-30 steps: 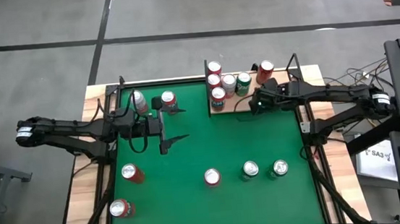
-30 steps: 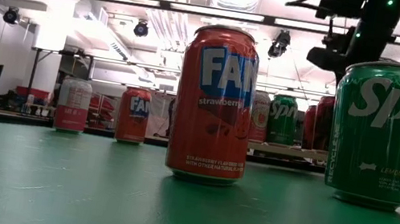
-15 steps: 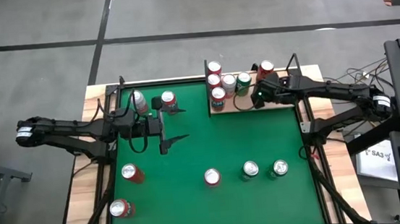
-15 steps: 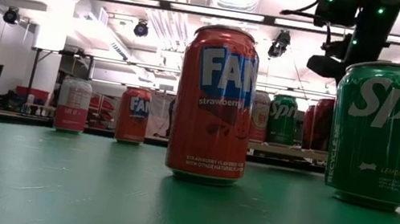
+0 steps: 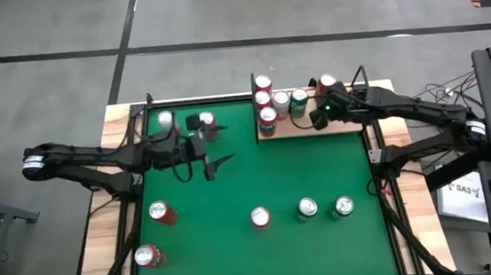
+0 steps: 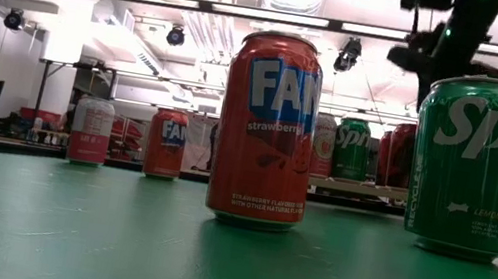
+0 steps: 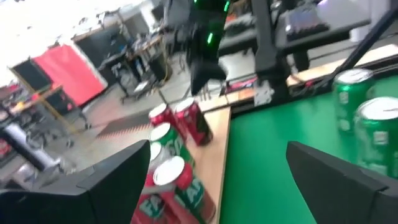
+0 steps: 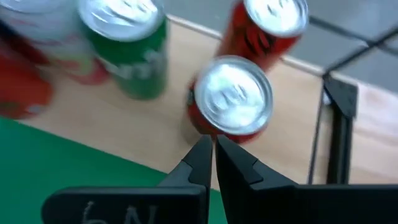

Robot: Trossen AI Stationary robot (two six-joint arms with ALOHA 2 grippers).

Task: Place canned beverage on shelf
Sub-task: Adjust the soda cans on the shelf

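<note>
The shelf (image 5: 303,127), a pale wood board with black rods, lies at the far right and carries several upright cans. A red can (image 8: 230,93) stands near its right end, with another red can (image 8: 270,18) behind it and a green can (image 8: 127,43) beside it. My right gripper (image 8: 213,146) hovers shut just above and short of the near red can, touching nothing; in the high view it (image 5: 315,121) hides that can. My left gripper (image 5: 220,147) is open over the green table at the far left, next to a red can (image 5: 207,120), with nothing between its fingers.
Loose cans stand on the green table: a silver one (image 5: 165,119) at the far left, two red ones (image 5: 161,212) (image 5: 149,255) at the near left, and a red Fanta (image 6: 267,127) and green Sprite cans (image 6: 466,166) near the front. Open felt lies mid-table.
My right gripper, shut throughout, has risen and drawn toward the table's far right, away from the shelf's front edge. My left gripper, still open, has shifted a little toward the right and dipped slightly. No can has moved.
</note>
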